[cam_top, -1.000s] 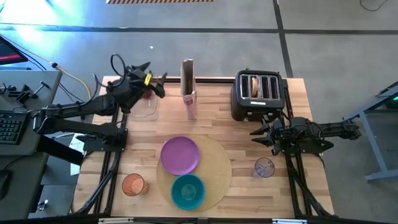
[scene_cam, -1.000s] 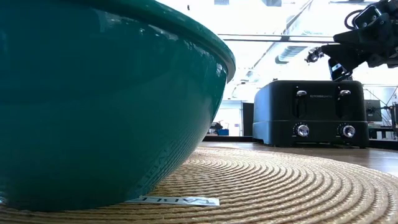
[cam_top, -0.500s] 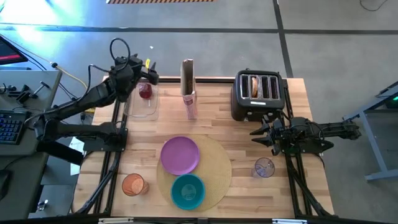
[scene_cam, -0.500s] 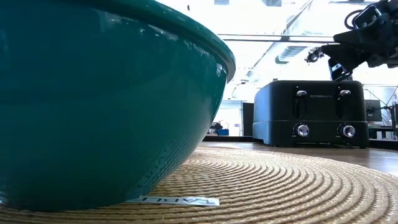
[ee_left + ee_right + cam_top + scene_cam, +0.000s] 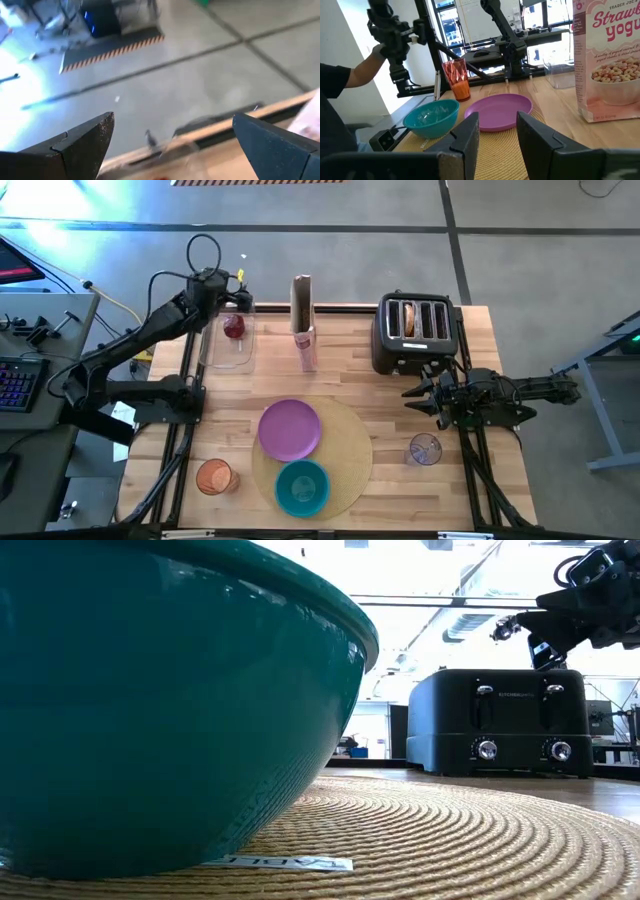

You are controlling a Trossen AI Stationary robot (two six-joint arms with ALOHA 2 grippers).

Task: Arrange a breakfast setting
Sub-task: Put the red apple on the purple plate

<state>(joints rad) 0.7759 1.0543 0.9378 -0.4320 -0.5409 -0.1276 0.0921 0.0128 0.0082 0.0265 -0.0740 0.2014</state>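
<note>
The round tan mat (image 5: 346, 442) carries the purple plate (image 5: 290, 429) and the teal bowl (image 5: 302, 487). The orange cup (image 5: 214, 477) stands left of the mat and the clear glass (image 5: 425, 449) right of it. The red fruit (image 5: 234, 327) lies in a clear tub (image 5: 230, 350) at the far left. A bagel (image 5: 408, 318) sits in a toaster slot. No spoon shows. My left gripper (image 5: 232, 302) hangs open over the tub's far end, its fingers wide apart in the left wrist view (image 5: 172, 122). My right gripper (image 5: 412, 392) is open and empty in front of the toaster.
The black toaster (image 5: 415, 332) stands at the far right and the upright cereal box (image 5: 303, 325) at the far middle. In the right wrist view a person's hand (image 5: 377, 50) and dark sleeve show beyond the table's left side.
My left gripper has swung from over the tub toward the table's far edge and turned, from pointing toward the right edge to pointing out past the far edge. It stays open. The red fruit, hidden under the arm a second ago, now shows in the tub.
</note>
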